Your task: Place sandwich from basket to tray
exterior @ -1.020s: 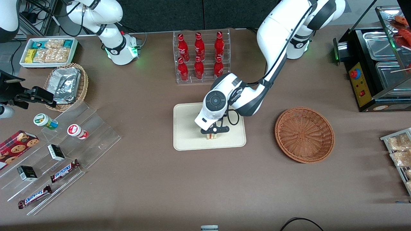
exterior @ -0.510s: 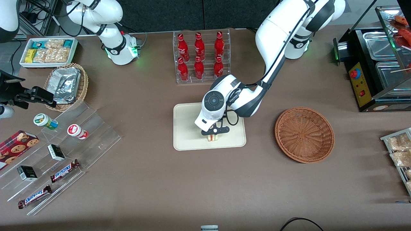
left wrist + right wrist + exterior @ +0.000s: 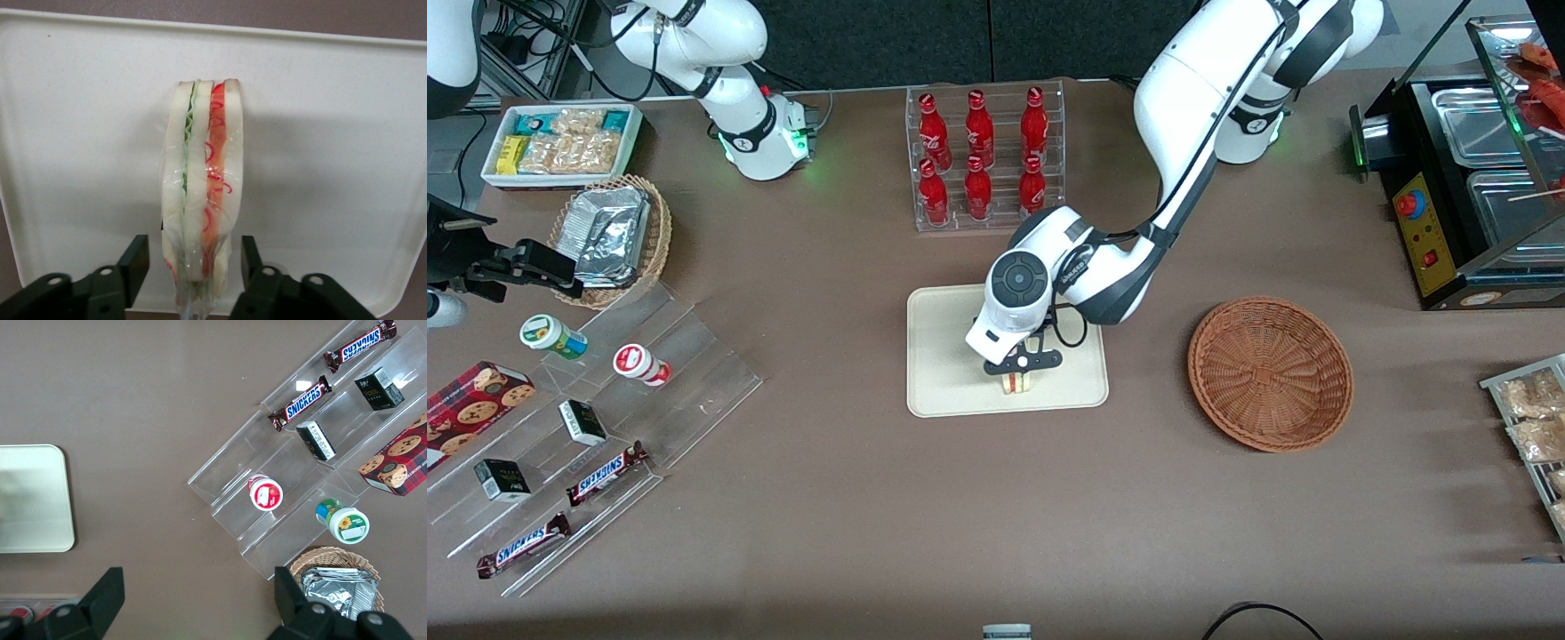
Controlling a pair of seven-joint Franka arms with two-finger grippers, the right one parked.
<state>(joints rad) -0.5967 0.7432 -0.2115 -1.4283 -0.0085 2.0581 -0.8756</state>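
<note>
1. Moved since one second ago: the left arm's wrist has shifted slightly away from the front camera; over the last half second it has held its place above the tray (image 3: 943, 391), so the lowering looks finished.
2. Bin of snack packets (image 3: 560, 142), tan basket of foil packets (image 3: 609, 238), acrylic step rack (image 3: 649, 400) with cups and chocolate bars: all toward the parked arm's end of the table, well apart from the work.
3. Tray: cream, low-rimmed, at table centre; most of its floor is bare.
4. Sandwich (image 3: 200, 193): standing on edge on the tray, near its middle; long axis runs straight out from the gripper, between the fingers, red filling stripe and green layer showing.
5. Gripper (image 3: 1017, 373): directly over the sandwich, fingers (image 3: 135, 263) on either side of the wrapped wedge at a narrow spread; a sliver of gap seems to show on each side, though contact with the wrap cannot be ruled out.
6. Coming move, as judged: a straight lift clear of the wedge; a sideways drift could tip it.
7. Bottle rack (image 3: 983, 156): farther from the front camera than the tray, not in the way.
8. Basket (image 3: 1270, 373): reddish wicker, toward the working arm's end, holding nothing.
</note>
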